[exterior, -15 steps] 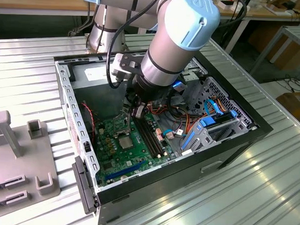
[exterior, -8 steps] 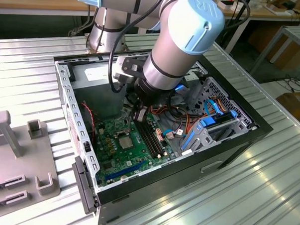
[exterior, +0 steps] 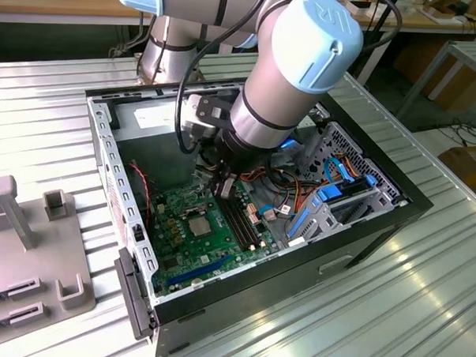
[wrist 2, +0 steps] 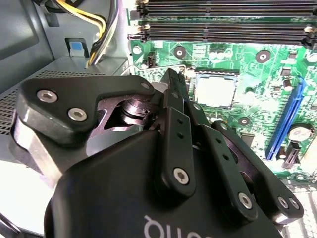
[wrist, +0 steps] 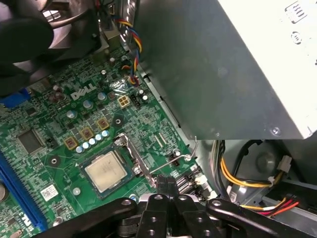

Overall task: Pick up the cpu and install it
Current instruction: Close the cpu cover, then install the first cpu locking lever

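Worktop: a ribbed, pale metal worktop (exterior: 422, 297) carries an open computer case (exterior: 362, 231); a grey fixture block (exterior: 30, 240) with upright posts and slots sits at the exterior view's left.
Room: beyond the worktop there is a wooden bench edge (exterior: 64, 9), and at the far right a metal frame with boxes and cables on the floor.
Board: a green circuit board (exterior: 180, 239) lies flat in the case, with long dark memory slots (exterior: 238, 218) beside its centre.
Cpu: the cpu (wrist: 105, 171) lies flat in its square socket on the board, silvery top up; it also shows in the exterior view (exterior: 198, 223) and the second wrist view (wrist 2: 214, 91).
Arm: the robot arm (exterior: 290, 78) reaches down into the case from above.
Tool: the tool (wrist: 167, 184) has its fingertips pressed together with nothing between them, just beside the socket and its raised wire lever (wrist: 171, 162).
Hidden: the arm's big joint covers the far middle of the case in the exterior view; the tool's black body blocks much of the board in the second wrist view.
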Action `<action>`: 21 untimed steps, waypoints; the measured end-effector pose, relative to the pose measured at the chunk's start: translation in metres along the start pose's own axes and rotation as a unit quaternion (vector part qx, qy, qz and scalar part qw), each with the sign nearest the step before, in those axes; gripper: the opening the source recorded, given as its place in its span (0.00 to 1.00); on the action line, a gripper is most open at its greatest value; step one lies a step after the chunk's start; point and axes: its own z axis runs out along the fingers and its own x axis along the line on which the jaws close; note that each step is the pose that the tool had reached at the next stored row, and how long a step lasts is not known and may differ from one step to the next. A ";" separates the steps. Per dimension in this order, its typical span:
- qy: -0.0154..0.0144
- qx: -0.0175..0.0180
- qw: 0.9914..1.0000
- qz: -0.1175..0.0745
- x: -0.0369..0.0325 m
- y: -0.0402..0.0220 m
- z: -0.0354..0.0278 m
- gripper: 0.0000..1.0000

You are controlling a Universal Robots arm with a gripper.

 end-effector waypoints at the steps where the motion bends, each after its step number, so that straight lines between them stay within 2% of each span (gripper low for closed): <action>1: 0.000 0.000 1.000 0.000 0.0013 -0.0007 -0.0003 0.11; 7: -0.001 -0.001 1.000 0.000 0.0008 -0.0003 -0.0048 0.11; 21: -0.001 -0.001 1.000 -0.001 0.0008 -0.0003 -0.0050 0.11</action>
